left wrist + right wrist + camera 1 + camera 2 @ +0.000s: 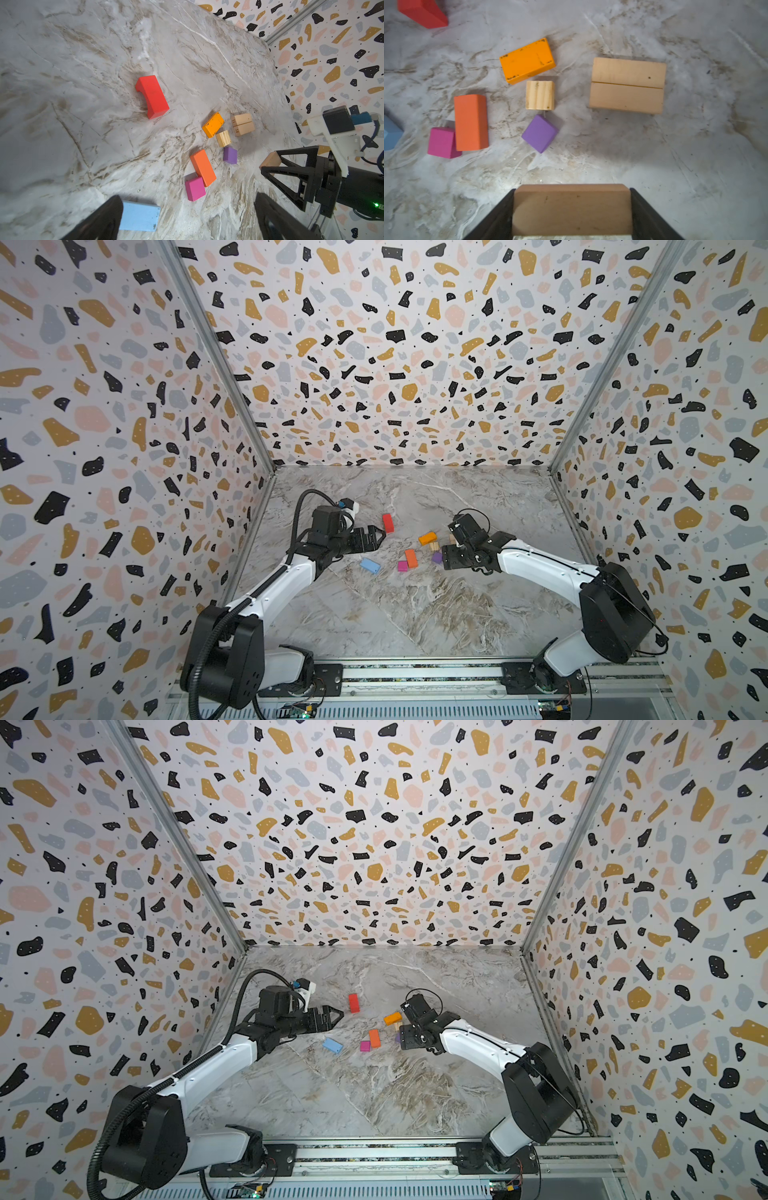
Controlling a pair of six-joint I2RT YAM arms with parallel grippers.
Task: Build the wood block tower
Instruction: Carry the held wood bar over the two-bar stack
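My right gripper [572, 189] is shut on a tan wood block [572, 209], held above the marble beside the purple cube [539, 133]. Two tan bars [627, 85] lie side by side, touching. Near them are a tan cube [539, 95], a yellow-orange block [527, 60], an orange block [203, 168] and a magenta block [195, 188] against it. Farther left is a red arch block [387, 522]. My left gripper [380, 533] hangs open and empty just short of the red block, with the light blue block [139, 216] below one of its fingers [104, 220]. Every block on the table lies in one layer.
The marble tabletop [415, 614] is boxed in by patterned walls on the left, back and right. Both arm bases sit on a rail [415, 674] along the front edge.
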